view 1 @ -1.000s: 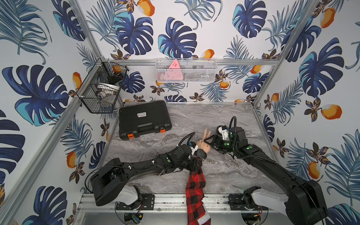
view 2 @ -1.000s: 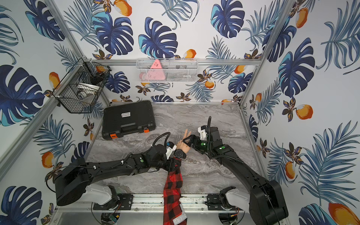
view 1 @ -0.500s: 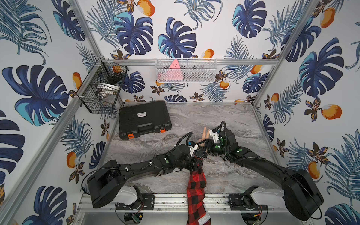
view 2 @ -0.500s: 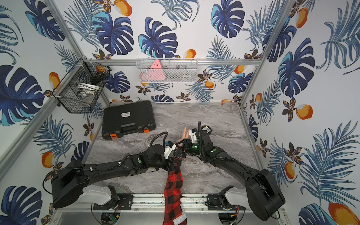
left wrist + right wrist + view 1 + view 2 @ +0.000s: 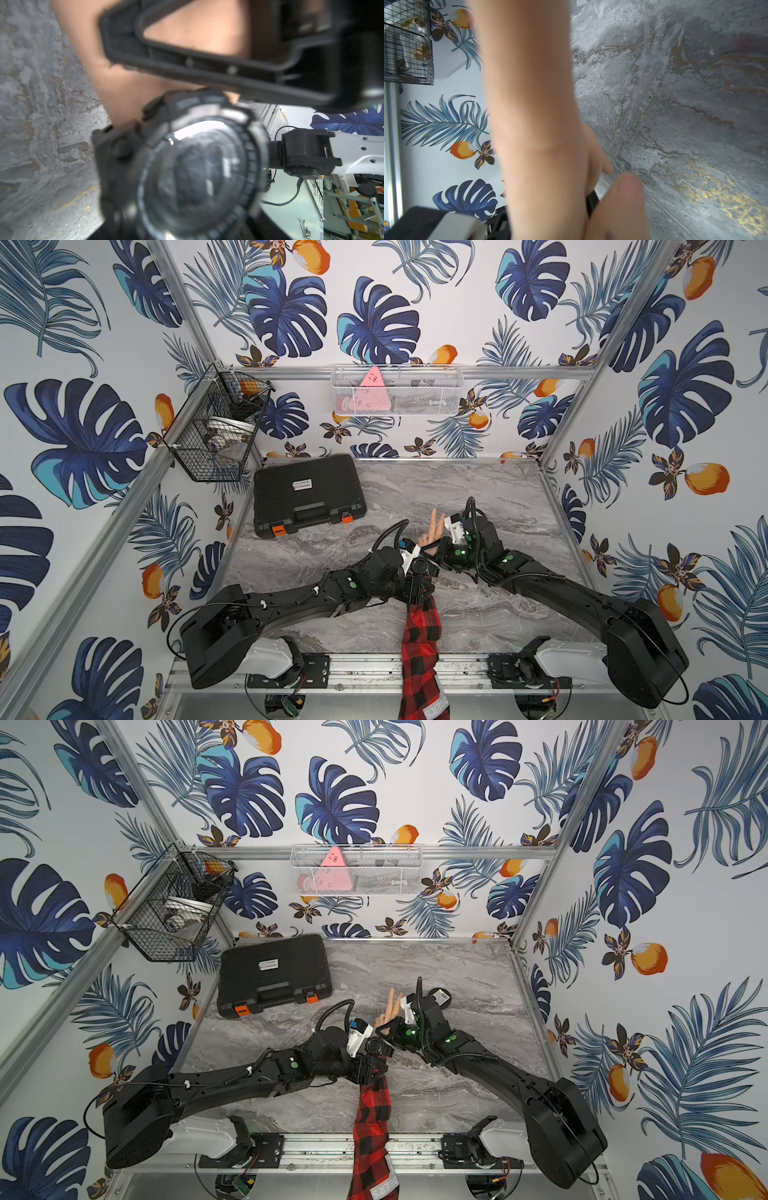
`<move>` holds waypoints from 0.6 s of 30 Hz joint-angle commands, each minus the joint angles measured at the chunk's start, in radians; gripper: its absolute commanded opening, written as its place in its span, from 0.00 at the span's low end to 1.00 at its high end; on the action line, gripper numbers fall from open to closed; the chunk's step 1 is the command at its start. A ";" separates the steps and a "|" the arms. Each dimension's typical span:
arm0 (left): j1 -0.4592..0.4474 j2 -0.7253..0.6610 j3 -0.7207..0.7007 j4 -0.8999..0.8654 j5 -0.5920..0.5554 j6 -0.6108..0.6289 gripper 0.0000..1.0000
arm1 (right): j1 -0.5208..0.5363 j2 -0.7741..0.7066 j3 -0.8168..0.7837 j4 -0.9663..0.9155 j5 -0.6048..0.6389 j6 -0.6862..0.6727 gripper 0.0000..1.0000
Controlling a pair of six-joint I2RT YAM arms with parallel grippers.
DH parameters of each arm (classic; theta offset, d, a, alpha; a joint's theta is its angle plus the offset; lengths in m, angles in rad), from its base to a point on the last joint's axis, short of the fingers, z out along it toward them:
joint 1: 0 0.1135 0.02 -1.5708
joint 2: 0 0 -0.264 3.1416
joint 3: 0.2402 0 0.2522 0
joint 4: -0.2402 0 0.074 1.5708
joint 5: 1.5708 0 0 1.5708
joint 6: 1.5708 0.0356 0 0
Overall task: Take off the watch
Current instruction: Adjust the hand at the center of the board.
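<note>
The grey marble table point(image 5: 478, 489) is the biggest thing. Two black robot arms reach over it from the near edge and meet in the middle. A closed black case point(image 5: 307, 493) lies at the far left of the table. A black wire basket point(image 5: 216, 427) hangs on the left wall. A white basket point(image 5: 395, 391) hangs on the back wall.

A person's arm in a red checked sleeve point(image 5: 422, 639) comes in between the robot arms. The hand point(image 5: 432, 531) is held up with fingers out. The watch point(image 5: 420, 565) is on the wrist, just past the sleeve.

The left claw point(image 5: 417, 583) is right at the watch. Its camera sees the watch face point(image 5: 195, 172) very close and blurry. I cannot tell how wide this claw is. The right claw point(image 5: 441, 551) is at the hand. I cannot tell if it is wide or narrow.

A small round black tin point(image 5: 439, 996) lies just behind the right arm.
</note>
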 commanded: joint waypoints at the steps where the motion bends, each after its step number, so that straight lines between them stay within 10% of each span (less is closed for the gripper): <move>1: 0.003 -0.032 0.021 -0.021 -0.050 0.037 0.75 | 0.000 0.012 0.046 -0.117 0.081 -0.039 0.13; 18: 0.184 -0.124 0.207 -0.479 -0.186 0.224 0.78 | 0.142 0.289 0.399 -0.735 0.578 -0.004 0.05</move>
